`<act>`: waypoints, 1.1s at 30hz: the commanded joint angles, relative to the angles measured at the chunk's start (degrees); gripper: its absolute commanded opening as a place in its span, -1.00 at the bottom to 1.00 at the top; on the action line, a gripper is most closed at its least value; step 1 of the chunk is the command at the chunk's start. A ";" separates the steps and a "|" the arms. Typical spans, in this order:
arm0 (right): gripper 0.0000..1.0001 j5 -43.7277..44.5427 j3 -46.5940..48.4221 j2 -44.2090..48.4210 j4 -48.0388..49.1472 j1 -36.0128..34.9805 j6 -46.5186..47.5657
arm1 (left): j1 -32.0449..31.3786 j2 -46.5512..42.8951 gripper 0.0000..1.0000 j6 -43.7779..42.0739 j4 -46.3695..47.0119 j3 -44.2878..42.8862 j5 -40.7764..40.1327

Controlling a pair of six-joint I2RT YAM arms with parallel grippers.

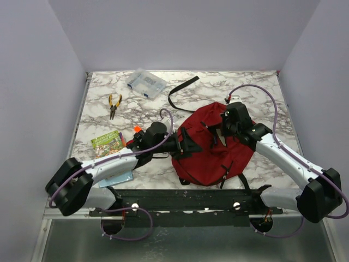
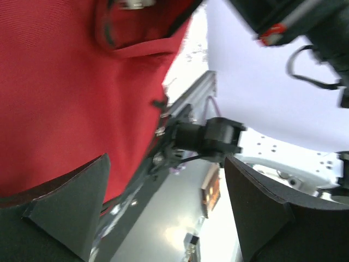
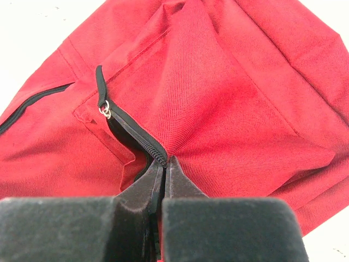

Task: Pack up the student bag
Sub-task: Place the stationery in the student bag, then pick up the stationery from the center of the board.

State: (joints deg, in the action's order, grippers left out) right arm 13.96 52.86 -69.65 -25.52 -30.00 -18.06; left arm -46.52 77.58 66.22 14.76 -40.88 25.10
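Observation:
The student bag (image 1: pixel 210 144) is a dark red fabric backpack lying at the middle right of the table. My right gripper (image 1: pixel 221 134) is over its top and is shut on the bag's fabric at the edge of the black zip (image 3: pixel 136 139), which gapes partly open there. The zip pull (image 3: pixel 103 109) hangs to the upper left. In the right wrist view the jaws (image 3: pixel 165 161) meet on the zip edge. My left gripper (image 1: pixel 188 143) is at the bag's left edge. In the left wrist view it (image 2: pixel 163 218) is open, with red fabric (image 2: pixel 71 98) beside its left finger.
A clear plastic box (image 1: pixel 145 83) and a black strap (image 1: pixel 182 90) lie at the back. Yellow-handled pliers (image 1: pixel 114 103) lie at the back left. A green book (image 1: pixel 107 143), an orange item (image 1: pixel 137 129) and a light blue item (image 1: pixel 117 179) lie by my left arm.

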 commanded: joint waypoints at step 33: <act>-0.99 -2.85 -0.55 1.46 2.22 -0.28 -0.08 | 28.60 23.86 0.92 -60.81 -64.64 -34.92 -30.02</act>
State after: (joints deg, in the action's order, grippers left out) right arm 12.64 52.75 -69.65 -25.50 -30.00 -18.13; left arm -18.33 100.40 10.72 -46.04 -75.26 0.60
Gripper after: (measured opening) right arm 0.011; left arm 0.966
